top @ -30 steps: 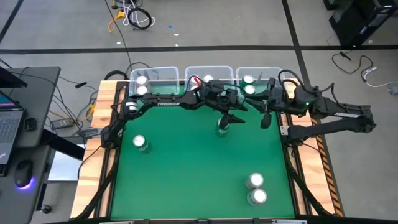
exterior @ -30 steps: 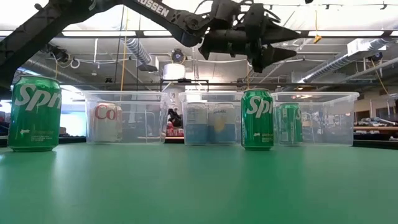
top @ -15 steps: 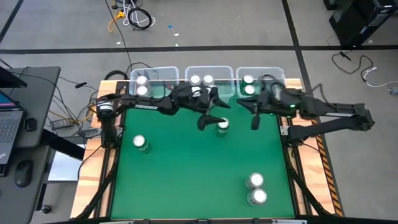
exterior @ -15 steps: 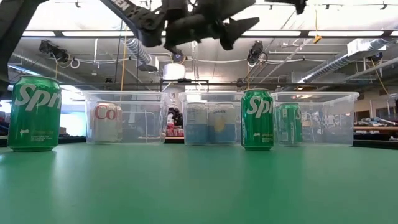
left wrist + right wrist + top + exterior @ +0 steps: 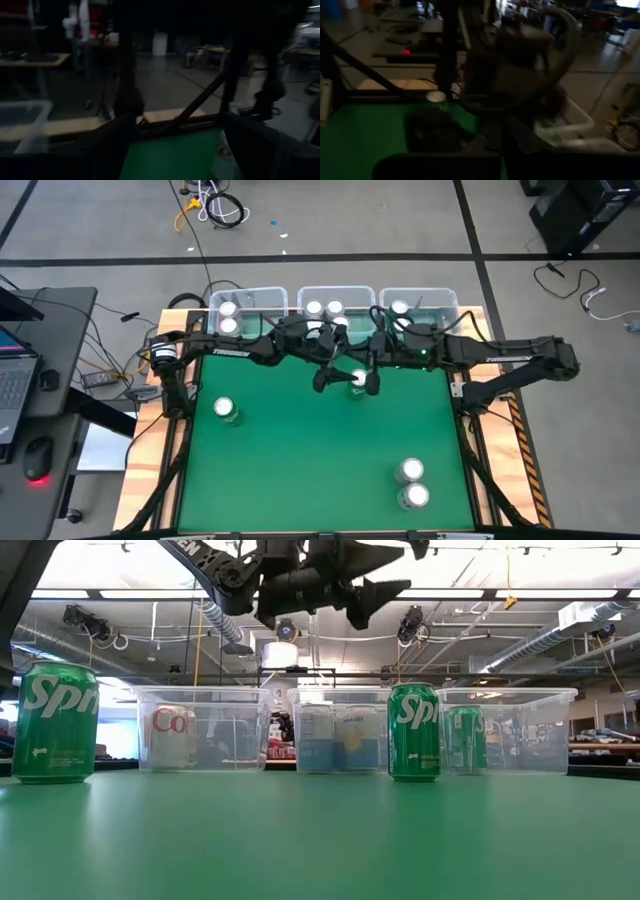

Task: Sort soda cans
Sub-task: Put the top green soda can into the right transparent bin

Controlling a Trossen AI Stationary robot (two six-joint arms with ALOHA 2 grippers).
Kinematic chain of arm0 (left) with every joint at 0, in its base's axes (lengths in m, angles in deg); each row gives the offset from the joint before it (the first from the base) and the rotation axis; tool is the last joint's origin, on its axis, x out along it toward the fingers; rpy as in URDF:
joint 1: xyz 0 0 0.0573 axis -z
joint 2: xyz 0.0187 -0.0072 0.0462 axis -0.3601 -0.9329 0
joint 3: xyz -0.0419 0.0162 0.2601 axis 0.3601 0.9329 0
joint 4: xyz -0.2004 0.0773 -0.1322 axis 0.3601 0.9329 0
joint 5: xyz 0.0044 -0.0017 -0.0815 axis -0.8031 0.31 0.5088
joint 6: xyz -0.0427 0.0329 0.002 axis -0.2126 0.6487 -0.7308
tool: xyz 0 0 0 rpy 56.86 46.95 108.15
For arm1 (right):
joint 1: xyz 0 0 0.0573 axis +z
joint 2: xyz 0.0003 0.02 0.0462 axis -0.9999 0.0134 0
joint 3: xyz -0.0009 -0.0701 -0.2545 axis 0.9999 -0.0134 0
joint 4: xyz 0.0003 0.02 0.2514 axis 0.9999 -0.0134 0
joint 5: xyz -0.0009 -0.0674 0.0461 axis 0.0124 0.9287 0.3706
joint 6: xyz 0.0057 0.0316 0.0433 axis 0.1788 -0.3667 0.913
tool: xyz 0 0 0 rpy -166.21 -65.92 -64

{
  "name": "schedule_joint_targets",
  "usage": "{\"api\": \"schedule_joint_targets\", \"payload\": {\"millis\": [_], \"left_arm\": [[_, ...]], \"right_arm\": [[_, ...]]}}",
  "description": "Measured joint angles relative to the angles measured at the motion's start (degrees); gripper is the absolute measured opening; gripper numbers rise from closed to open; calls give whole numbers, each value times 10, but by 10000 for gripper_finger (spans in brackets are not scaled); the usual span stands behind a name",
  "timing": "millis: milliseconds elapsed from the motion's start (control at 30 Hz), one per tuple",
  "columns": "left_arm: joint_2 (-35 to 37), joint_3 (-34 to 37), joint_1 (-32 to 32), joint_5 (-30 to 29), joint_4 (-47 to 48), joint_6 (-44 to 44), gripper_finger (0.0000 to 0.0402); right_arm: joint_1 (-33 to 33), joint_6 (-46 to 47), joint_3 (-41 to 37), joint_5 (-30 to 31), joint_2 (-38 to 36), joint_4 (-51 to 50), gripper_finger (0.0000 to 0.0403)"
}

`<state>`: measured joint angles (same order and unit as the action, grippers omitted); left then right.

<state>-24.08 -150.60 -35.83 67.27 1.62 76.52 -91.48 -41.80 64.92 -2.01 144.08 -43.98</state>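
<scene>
My left gripper (image 5: pixel 335 377) hangs with its jaws spread wide over the green-sided aluminium soda can (image 5: pixel 357 383) standing mid-table; that can sits at its three o'clock, apparently untouched. My right gripper (image 5: pixel 371 383), pinched shut on nothing, sits just past the can on the other side. The low view shows the can (image 5: pixel 414 731) upright with daylight above it, which the overhead hides.

Four small aluminium soda cans (image 5: pixel 226 410) stand on the green desk (image 5: pixel 300 470) — seven more sit inside three clear plastic bins (image 5: pixel 262 297), three in the middle one and two in each of the others.
</scene>
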Motion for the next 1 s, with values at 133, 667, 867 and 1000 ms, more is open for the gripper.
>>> {"api": "schedule_joint_targets", "payload": {"millis": [133, 667, 867, 1000], "left_arm": [[0, 0, -2, -36, 32, 14, 314], [-1, 0, 36, -51, 162, 99, 314], [-1, 0, 55, -51, 194, 108, 314], [-1, 0, 62, -50, 216, 121, 314]], "right_arm": [[8, -8, 33, -20, 25, -5, 0], [-6, 5, 118, -21, 53, -28, 0], [-32, 2, 120, -22, 53, -23, 0], [-46, 2, 120, -24, 53, -21, 0]]}}
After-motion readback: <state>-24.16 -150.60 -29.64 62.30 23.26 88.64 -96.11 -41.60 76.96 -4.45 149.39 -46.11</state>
